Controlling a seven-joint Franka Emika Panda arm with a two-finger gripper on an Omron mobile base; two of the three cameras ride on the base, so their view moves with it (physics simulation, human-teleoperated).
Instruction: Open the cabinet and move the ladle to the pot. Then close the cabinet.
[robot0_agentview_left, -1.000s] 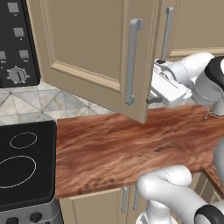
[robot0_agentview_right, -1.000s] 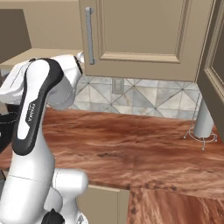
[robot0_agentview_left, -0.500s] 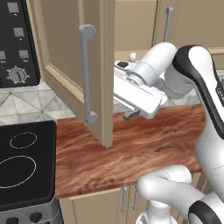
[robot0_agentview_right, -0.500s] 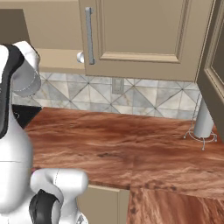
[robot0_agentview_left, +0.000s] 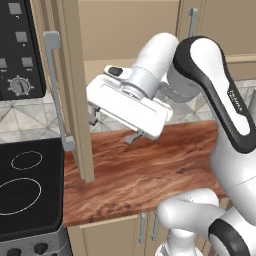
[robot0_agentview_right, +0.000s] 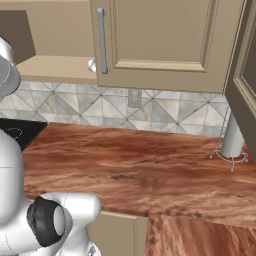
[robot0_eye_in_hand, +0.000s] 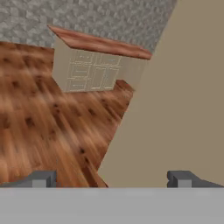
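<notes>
The cabinet's left door (robot0_agentview_left: 76, 100) stands swung wide, edge-on, with its silver bar handle (robot0_agentview_left: 54, 90) on the outer side. The right door (robot0_agentview_right: 160, 35) is shut. My gripper (robot0_agentview_left: 112, 127) hangs open and holding nothing just right of the open door, over the wooden counter (robot0_agentview_left: 150, 170). In the hand view the two fingertips (robot0_eye_in_hand: 41, 179) stand far apart, with the door's tan face (robot0_eye_in_hand: 179, 109) close in front. On the open shelf's edge (robot0_agentview_right: 50, 70) lies a small pale rounded end (robot0_agentview_right: 92, 65) that looks like the ladle. The pot is out of view.
A black cooktop (robot0_agentview_left: 25, 195) lies left of the counter, below a black oven panel (robot0_agentview_left: 17, 50). A grey post on a wire foot (robot0_agentview_right: 232, 142) stands at the counter's back right. Another tan door panel (robot0_agentview_right: 242, 75) juts in at the far right.
The left door has swung from half open to fully open. My open gripper moved left and down along the door's inner side.
</notes>
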